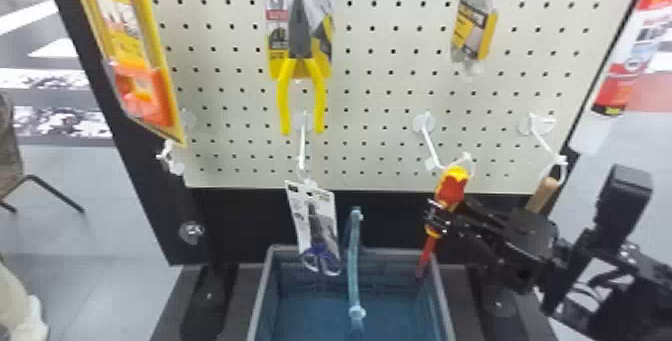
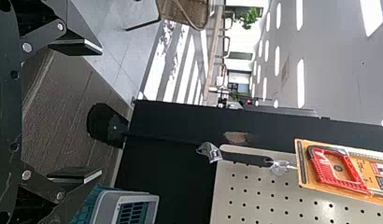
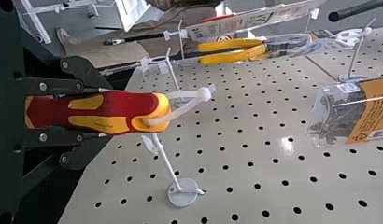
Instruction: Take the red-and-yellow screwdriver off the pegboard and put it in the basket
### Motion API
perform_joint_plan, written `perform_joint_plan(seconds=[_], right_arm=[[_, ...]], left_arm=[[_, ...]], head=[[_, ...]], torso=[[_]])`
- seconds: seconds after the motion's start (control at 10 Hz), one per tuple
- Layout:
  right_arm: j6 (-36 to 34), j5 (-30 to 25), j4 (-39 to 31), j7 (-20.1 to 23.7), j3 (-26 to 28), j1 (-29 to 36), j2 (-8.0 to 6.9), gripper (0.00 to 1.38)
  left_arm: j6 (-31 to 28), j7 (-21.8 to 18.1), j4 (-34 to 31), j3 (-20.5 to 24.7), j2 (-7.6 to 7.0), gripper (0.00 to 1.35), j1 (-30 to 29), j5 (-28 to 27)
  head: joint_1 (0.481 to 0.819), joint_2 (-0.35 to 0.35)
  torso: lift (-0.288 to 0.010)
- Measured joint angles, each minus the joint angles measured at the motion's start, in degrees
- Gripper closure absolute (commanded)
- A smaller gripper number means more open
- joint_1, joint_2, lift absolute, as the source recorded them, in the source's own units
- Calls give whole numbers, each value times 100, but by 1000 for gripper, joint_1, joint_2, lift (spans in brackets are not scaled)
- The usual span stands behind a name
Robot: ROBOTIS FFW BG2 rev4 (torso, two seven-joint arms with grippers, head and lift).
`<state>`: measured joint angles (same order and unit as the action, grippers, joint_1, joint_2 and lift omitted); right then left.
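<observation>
My right gripper [image 1: 439,219] is shut on the red-and-yellow screwdriver [image 1: 451,190], whose red shaft slants down over the basket's right rim. The blue basket with a grey rim [image 1: 260,297] sits below the pegboard [image 1: 380,90]. In the right wrist view the screwdriver's handle [image 3: 119,112] lies between the fingers of the right gripper [image 3: 94,112]. A white tie loops through its end, close to a white hook [image 3: 166,161]; whether it still hangs there I cannot tell. My left gripper [image 2: 89,112] is open and holds nothing, with the basket's corner [image 2: 105,205] nearby in its view.
Carded scissors [image 1: 317,235] hang over the basket, close to its upright blue handle [image 1: 354,265]. Yellow-handled pliers [image 1: 302,65] hang higher up. A wooden handle [image 1: 542,195] hangs just behind the right arm. A red-orange tool on a yellow card hangs at the board's left side.
</observation>
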<state>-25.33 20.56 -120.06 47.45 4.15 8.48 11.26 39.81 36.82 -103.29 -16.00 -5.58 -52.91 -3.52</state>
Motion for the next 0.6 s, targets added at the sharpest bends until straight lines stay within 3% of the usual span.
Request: perform_joint_plan(seconds=[0.4,0.6], right_arm=[[184,464,-238,-443,122,565,-225,1181],[457,962,-187,-996,117,955,-308,1181]], left_arm=[[5,0,0,-8,4,364,9,-6],[2,-10,0,-9,8,364,18,-7]], head=[[549,0],[549,0]], torso=[[-100],[-100]])
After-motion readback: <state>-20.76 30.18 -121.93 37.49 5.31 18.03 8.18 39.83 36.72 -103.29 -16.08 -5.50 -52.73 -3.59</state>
